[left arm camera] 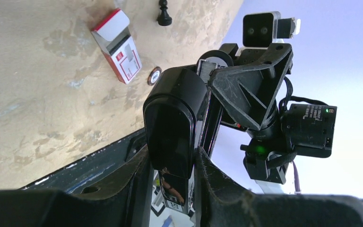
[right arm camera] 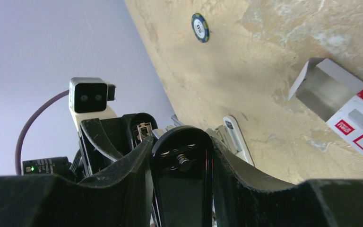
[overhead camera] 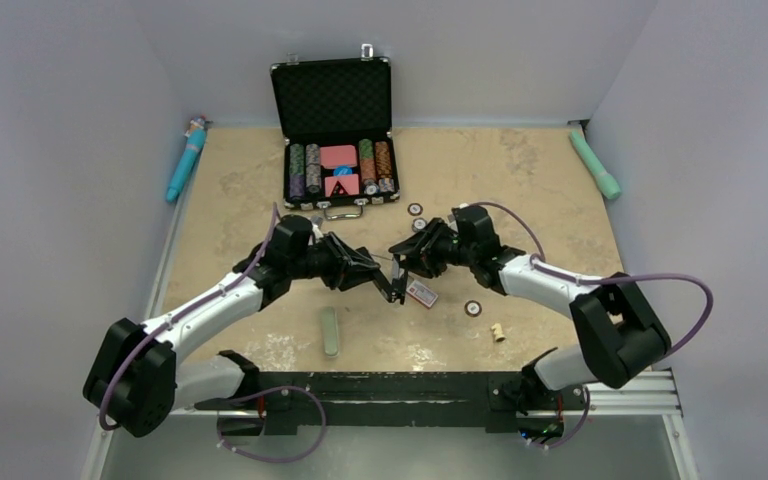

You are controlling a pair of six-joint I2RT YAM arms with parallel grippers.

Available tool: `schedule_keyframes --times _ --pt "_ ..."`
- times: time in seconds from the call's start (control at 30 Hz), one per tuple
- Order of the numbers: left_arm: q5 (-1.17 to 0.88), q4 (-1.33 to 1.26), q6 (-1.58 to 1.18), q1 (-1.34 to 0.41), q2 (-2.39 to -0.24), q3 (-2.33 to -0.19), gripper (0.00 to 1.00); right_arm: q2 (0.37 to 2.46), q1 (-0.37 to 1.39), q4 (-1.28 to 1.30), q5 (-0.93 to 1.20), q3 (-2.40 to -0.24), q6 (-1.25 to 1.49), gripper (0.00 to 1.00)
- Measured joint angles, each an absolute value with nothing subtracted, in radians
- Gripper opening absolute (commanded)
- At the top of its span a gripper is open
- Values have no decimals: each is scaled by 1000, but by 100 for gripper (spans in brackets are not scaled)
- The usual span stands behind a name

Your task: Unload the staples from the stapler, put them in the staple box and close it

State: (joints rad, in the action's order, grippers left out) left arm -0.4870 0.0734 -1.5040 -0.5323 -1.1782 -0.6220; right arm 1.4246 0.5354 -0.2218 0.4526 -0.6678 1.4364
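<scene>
The black stapler (overhead camera: 397,284) is held above the table's middle between both grippers. My left gripper (overhead camera: 376,276) is shut on its glossy black body (left arm camera: 170,123), which fills the gap between the fingers in the left wrist view. My right gripper (overhead camera: 408,260) meets it from the right and is shut on another black part of the stapler (right arm camera: 184,179), one with a small spring on it. The right gripper also shows in the left wrist view (left arm camera: 246,90). I see no loose strip of staples; any inside the stapler are hidden.
A small red-and-white box (overhead camera: 422,292) lies open just under the grippers. A grey-green oblong thing (overhead camera: 330,331) lies nearer the front. An open black case of poker chips (overhead camera: 338,150) stands at the back. Loose chips (overhead camera: 473,308) and a cork-like piece (overhead camera: 498,331) lie to the right.
</scene>
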Motion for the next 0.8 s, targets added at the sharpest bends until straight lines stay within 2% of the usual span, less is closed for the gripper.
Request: schedule_keyframes --times 0.4,0.8 --pt "-466 87 -1500 -514 -1196 -607 0 1478 527 -169 445 -702 1397 0" --pt "-381 200 -1499 -465 -1195 -608 0 1604 533 -3 407 -875 1309 0"
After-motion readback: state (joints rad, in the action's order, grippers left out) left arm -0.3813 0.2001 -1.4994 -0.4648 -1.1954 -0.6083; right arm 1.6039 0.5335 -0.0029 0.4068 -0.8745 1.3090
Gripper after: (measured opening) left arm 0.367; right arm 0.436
